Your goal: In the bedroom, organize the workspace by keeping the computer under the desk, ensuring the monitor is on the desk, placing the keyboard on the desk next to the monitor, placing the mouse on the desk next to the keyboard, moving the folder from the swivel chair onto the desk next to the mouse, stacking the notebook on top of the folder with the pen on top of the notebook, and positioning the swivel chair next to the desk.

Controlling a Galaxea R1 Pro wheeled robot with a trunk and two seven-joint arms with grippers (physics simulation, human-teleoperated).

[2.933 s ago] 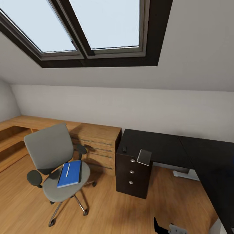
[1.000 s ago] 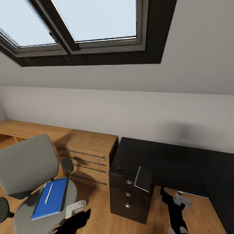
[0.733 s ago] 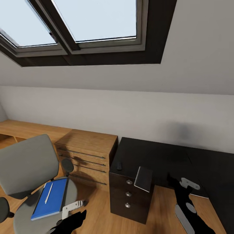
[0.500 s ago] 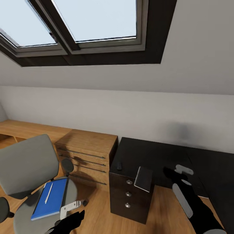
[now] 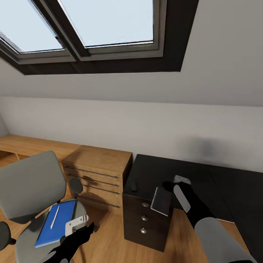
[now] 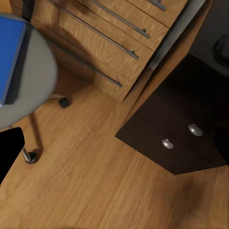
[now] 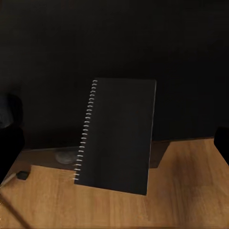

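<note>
Notebook (image 5: 161,201) lay at the near edge of the black tabletop (image 5: 190,175), overhanging the drawer unit (image 5: 144,219) (spiral binding plain in the right wrist view), with the mouse (image 5: 134,186) just left of it. The right gripper (image 5: 178,182) hovered over the notebook's right side; I could not tell how its jaws stood. The left gripper (image 5: 75,224) hung beside the swivel chair (image 5: 29,190), jaws likewise unreadable, near the blue folder (image 5: 58,223) carrying the pen (image 5: 54,217). A careless push would likely tip the notebook off the edge onto the floor (image 6: 95,176).
</note>
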